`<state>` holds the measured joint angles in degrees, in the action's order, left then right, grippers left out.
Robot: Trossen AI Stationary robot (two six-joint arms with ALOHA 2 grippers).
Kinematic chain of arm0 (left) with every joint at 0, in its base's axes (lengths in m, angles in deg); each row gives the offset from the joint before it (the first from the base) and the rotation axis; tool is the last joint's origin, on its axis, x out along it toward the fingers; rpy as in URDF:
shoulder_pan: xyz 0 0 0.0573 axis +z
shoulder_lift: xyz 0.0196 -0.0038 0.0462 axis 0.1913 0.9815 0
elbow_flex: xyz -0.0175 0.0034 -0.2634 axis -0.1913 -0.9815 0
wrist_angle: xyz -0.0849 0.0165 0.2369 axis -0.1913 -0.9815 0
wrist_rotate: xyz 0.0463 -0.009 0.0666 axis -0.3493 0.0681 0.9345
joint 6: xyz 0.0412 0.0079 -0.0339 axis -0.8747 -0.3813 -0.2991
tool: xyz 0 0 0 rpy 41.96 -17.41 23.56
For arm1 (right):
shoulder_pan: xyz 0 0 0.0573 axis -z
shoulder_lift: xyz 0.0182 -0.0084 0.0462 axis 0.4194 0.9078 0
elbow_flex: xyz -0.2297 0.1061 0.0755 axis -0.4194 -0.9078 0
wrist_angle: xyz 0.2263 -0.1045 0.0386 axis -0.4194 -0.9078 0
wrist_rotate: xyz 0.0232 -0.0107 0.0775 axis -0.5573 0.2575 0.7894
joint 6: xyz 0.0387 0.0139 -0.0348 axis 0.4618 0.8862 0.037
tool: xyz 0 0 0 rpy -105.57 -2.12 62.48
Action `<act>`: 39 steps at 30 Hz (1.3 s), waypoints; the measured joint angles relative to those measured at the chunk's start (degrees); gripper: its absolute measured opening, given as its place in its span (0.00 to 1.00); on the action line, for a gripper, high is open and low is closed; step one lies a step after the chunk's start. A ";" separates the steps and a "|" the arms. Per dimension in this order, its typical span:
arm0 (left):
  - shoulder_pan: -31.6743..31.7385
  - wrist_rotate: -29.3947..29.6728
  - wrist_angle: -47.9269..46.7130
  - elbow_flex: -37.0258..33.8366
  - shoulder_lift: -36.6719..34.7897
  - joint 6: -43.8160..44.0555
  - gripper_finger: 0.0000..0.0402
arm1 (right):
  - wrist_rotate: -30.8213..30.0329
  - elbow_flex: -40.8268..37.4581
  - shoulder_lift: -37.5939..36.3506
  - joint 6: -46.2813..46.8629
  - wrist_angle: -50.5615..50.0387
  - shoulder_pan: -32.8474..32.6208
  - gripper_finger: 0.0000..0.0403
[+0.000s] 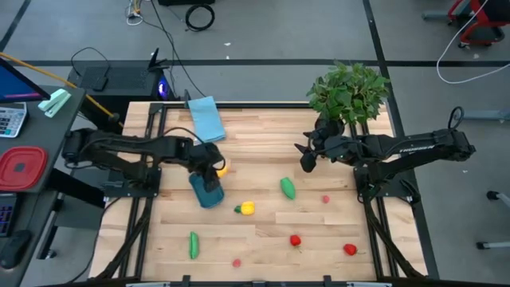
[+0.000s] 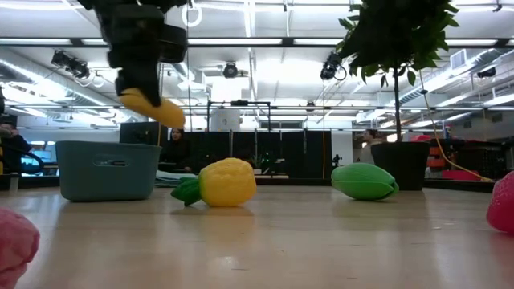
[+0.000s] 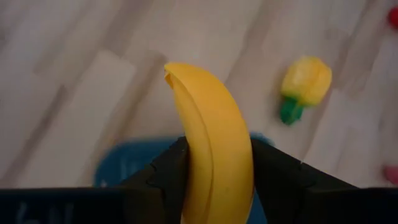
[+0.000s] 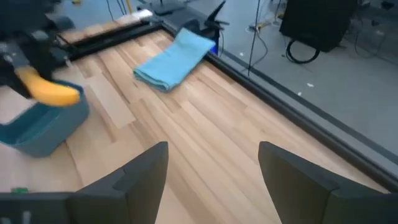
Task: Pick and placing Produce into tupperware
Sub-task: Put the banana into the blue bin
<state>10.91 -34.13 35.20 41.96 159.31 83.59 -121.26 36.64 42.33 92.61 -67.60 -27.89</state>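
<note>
Room: grey floor (image 1: 319,40) crossed by dark seams, black cables (image 1: 199,14) coiled on it. Light wooden desk (image 1: 263,255). Dark side bench (image 1: 48,143) carrying a calculator (image 1: 9,119). Ceiling (image 2: 273,32) hung with long fluorescent strips. Dark glazed partition (image 2: 265,156) behind.

Showing two dark, matte arms of jointed tubular links, the right arm (image 1: 414,149) bearing pale lettering along its forearm. Trailing a thin black cable loop near its outer joint. Ending in blocky black fingers (image 4: 138,175), flat-faced and angular, on both the right gripper (image 4: 214,180) and the left gripper (image 3: 214,186).
</note>
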 joint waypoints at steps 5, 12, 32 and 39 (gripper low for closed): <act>-4.42 -0.04 -4.33 -0.02 0.18 6.26 0.40 | 0.08 0.02 0.59 1.92 -1.64 -0.04 0.65; -10.83 3.23 -5.49 0.00 0.36 14.67 0.42 | 0.10 0.02 1.49 5.72 -4.03 -0.04 0.65; -16.09 10.66 -0.84 -0.02 16.94 16.91 0.43 | 0.08 0.02 2.91 10.16 -6.76 -0.06 0.65; -15.01 9.00 -0.16 -0.04 18.33 16.70 0.45 | 0.08 0.02 2.91 10.18 -6.96 -0.06 0.65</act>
<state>-4.09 -25.12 35.04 41.92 177.64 100.29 -121.18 36.66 45.24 102.80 -74.55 -27.95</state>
